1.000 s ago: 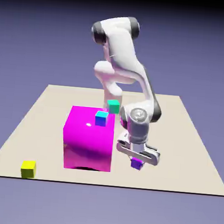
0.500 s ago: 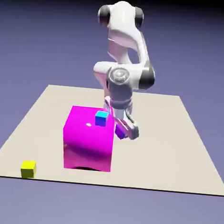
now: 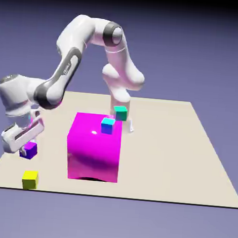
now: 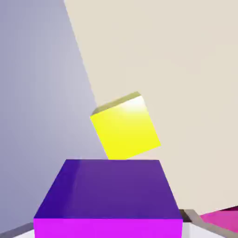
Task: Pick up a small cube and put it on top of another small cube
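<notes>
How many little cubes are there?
4: purple in the fingers; yellow near the table's corner; cyan and green around the magenta block. Others may hide behind it.

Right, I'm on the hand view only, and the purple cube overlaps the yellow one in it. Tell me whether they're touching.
Observer: They're apart. The exterior view shows a strip of bare table between the purple cube and the yellow cube.
Operator: Good. Now identify the magenta sliver in my corner.
Observer: It's a big magenta block, over to the exterior view's right of both cubes.
Operator: Report any other small cube that I can't see.
Observer: A green cube shows just past the block's far top edge, toward the robot's base.
</notes>
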You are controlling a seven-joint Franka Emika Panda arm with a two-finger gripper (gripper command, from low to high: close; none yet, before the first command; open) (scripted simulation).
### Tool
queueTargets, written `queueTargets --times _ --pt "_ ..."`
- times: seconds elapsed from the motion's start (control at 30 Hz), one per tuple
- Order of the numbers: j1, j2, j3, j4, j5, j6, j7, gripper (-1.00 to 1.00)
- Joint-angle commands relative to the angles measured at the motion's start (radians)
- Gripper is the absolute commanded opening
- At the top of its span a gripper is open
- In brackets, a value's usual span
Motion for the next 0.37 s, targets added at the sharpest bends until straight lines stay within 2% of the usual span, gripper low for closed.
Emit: queueTargets --times 0.0,0.13,0.17,0.33 --pt "0.0 0.0 0.0 0.0 -0.002 -0.001 0.001 -1.0" --pt "0.01 0.118 0.015 -0.009 0.018 0.126 -0.018 -1.0" --pt "0.01 0.118 0.015 -0.009 0.018 0.126 -0.018 1.0" --pt "0.0 0.0 0.0 0.0 -0.002 -0.001 0.001 1.0"
